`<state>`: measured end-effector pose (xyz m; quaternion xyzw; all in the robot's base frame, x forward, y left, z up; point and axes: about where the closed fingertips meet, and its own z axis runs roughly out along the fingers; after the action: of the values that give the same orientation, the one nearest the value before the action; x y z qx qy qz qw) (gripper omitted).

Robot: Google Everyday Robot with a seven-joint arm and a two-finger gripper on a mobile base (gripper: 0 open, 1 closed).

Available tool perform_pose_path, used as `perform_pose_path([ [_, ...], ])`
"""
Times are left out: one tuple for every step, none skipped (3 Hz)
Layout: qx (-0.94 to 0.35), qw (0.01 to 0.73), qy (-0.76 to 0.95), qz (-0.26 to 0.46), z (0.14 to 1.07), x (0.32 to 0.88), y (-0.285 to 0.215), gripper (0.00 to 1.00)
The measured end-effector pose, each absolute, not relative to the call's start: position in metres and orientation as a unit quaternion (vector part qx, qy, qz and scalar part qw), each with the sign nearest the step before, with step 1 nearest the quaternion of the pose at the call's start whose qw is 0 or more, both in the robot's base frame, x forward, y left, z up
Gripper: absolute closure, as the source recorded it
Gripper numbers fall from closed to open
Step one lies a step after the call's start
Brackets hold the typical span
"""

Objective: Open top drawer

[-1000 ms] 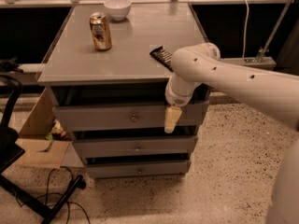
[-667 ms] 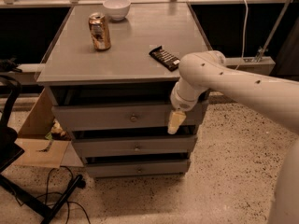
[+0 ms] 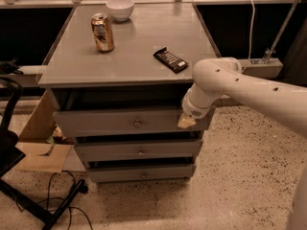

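The top drawer [image 3: 105, 122] is the widest grey drawer under the tabletop, with a small round metal knob [image 3: 137, 123] at its centre. It stands out a little past the two narrower drawers [image 3: 139, 150] below it. My gripper [image 3: 186, 122] hangs from the white arm [image 3: 240, 87] in front of the drawer's right end, well to the right of the knob. Only its pale tip shows.
On the grey tabletop [image 3: 129, 56] stand a can [image 3: 102, 32], a white bowl [image 3: 120, 8] and a dark snack bar [image 3: 171, 60]. A cardboard box [image 3: 41, 143] sits on the floor at the left, with black chair legs and cables [image 3: 43, 200] in front of it.
My arm has swung to the right, so the snack bar is uncovered. The gripper has moved from the drawer's middle-right to its right end.
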<state>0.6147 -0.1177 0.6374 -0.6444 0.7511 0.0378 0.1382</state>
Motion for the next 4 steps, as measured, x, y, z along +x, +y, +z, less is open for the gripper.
perform_pose_path([
  [-0.644,0.138,0.751,0.038,0.642,0.615,-0.118,0.85],
  [-0.644,0.138,0.751,0.038,0.648,0.617,-0.118,1.0],
  [-0.644,0.138,0.751,0.038,0.651,0.62,-0.118,1.0],
  [-0.644,0.138,0.751,0.038,0.653,0.622,-0.118,1.0],
])
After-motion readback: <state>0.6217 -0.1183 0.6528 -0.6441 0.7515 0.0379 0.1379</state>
